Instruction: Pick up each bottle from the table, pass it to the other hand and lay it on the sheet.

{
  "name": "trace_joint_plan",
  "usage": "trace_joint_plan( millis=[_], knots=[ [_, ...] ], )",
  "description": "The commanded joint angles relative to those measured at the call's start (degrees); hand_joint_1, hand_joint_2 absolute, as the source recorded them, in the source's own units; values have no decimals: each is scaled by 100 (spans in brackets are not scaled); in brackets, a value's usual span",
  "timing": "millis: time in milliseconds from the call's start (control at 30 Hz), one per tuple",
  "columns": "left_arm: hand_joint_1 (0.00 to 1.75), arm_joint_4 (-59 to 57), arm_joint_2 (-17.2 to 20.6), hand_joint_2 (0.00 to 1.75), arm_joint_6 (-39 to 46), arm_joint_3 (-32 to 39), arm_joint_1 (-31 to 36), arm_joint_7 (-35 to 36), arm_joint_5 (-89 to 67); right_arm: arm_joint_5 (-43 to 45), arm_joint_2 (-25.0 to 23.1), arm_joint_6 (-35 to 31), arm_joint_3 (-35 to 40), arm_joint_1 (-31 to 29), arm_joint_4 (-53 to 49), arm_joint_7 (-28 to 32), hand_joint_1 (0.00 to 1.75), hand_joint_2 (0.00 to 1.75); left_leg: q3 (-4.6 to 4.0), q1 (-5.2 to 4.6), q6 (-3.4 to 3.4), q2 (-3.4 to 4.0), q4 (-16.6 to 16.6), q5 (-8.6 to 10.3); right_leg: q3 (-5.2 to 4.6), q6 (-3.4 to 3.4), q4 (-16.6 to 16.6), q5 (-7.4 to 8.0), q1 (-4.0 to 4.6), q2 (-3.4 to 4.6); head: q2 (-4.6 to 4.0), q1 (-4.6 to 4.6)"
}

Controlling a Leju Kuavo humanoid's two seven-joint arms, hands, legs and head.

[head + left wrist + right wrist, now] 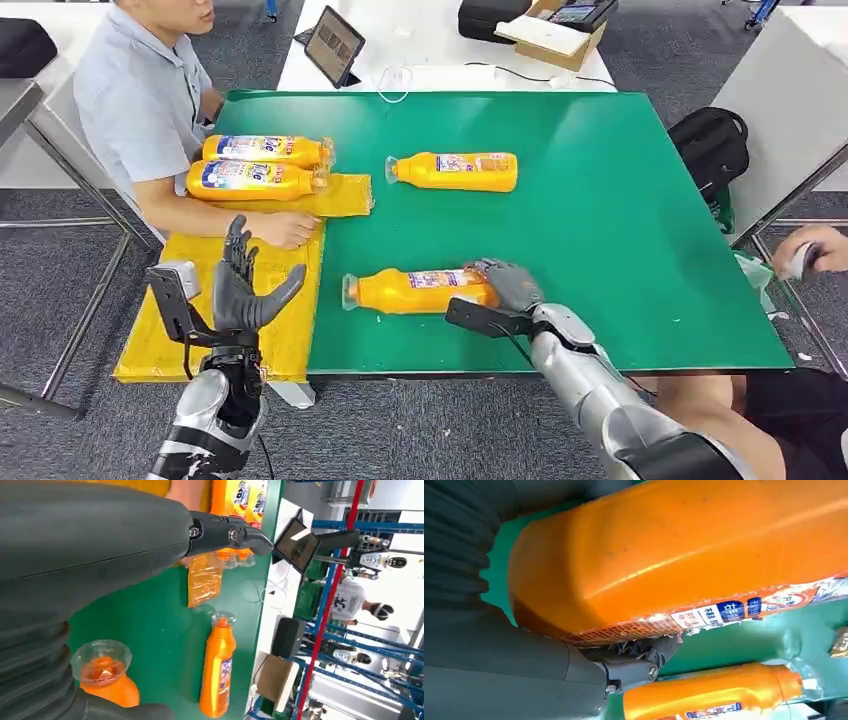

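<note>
An orange bottle [415, 291] lies on the green table [620, 230] near the front edge, clear cap pointing left. My right hand [510, 283] grips its base end; in the right wrist view the bottle [674, 545] sits against the palm with the fingers on its label side. My left hand [245, 285] is raised over the yellow sheet [160, 340], fingers spread, holding nothing. A second bottle [455, 171] lies mid-table farther back. Two more bottles [265, 150] [255, 178] lie on the sheet's far end.
A seated person rests a hand [285, 230] on the sheet just beyond my left hand. A tablet [333, 45] and cardboard box [555, 30] sit on the white table behind. A black backpack [712, 145] stands right of the table, and another person's hand [810, 250] is there.
</note>
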State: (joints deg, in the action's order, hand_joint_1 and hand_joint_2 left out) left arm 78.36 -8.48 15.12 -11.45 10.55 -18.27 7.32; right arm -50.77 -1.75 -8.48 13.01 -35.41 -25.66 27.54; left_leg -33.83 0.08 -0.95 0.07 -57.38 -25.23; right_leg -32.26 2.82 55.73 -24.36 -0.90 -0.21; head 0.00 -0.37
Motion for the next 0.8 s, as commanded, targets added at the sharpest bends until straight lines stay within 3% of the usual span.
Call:
trace_joint_plan(
  millis=[33,100,200,400,567,667,800],
  knots=[
    [0,-275,224,175,-330,-331,39,-82,27,693,-111,-453,35,501,-105,779,175,175,11,5,5,-12,7,2,16,-8,-9,-1,6,-10,0,2],
    [0,37,230,175,-501,-510,-364,-412,-226,1533,-270,-878,-320,1000,-1018,1246,175,175,21,6,6,-7,10,-1,23,-9,-12,-2,7,-6,0,2],
    [0,726,-193,175,100,-302,-898,-1208,-199,2578,-470,-1608,-403,1861,-2895,1246,175,175,15,4,7,-4,8,-12,19,-11,-6,-10,5,6,0,2],
    [0,1418,-428,175,525,180,-1172,-1542,697,3142,-692,-2275,-439,2485,-4409,1246,175,175,-43,4,8,-12,-9,-19,-35,-11,11,-17,6,2,0,0],
    [0,1839,-523,175,578,411,-1467,-1760,1024,3324,-768,-2625,-282,2822,-5067,1246,175,175,-55,3,7,-12,-3,-14,-47,-9,6,-12,4,2,0,0],
    [0,1832,-331,175,-212,155,-1681,-1263,1373,3633,-618,-2845,-216,2774,-5102,1246,175,175,-44,4,7,-10,-3,-17,-37,-12,4,-14,5,3,0,0],
    [0,1181,71,175,-1209,-589,-1757,-948,761,3683,-505,-2124,-22,2532,-4616,1246,175,175,-33,0,7,-15,7,-13,-26,-12,-4,-13,0,-1,0,2]
  ],
)
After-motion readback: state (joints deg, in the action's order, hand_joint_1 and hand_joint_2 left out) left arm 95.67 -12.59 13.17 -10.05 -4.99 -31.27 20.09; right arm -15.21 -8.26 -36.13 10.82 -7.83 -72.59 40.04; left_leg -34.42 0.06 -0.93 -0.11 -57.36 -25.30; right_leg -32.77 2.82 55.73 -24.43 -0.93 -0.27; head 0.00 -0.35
